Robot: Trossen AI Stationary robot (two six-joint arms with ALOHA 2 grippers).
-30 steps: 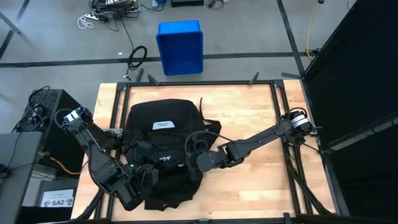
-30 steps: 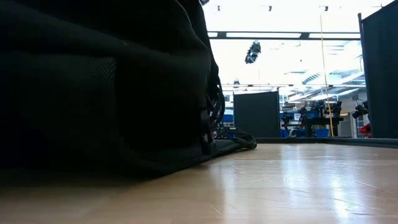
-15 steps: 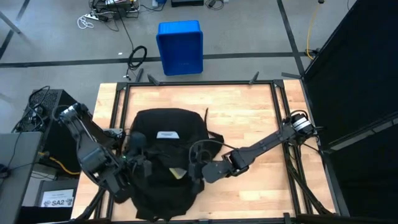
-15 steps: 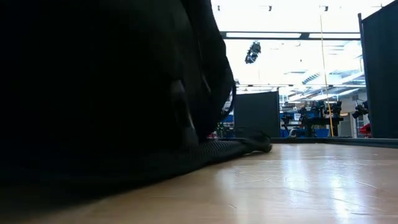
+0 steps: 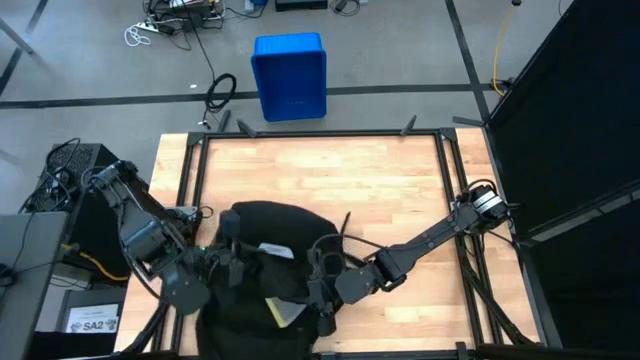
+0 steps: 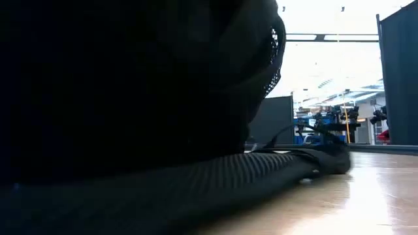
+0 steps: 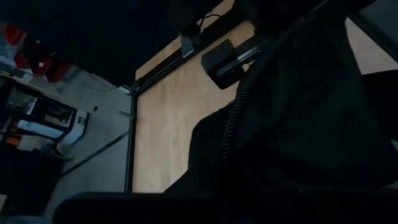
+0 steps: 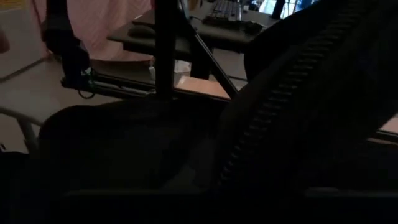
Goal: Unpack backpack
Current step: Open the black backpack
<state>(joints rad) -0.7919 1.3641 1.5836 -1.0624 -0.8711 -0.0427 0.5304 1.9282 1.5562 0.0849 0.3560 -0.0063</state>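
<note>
The backpack (image 5: 262, 290) lies on the desk (image 5: 380, 190) at its near edge, far from the blue bin (image 5: 289, 76) on the floor beyond. The left tool (image 5: 222, 266) is closed on the backpack's left side. The right tool (image 5: 322, 290) is closed on its right side. A pale yellowish thing (image 5: 279, 311) shows between them at the bag's opening.

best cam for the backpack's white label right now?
High view. The backpack lies between both grippers, and its white label shows from above there. The low view shows only dark fabric and a strap across the wood. Both wrist views show black fabric and zipper teeth, no label.
</note>
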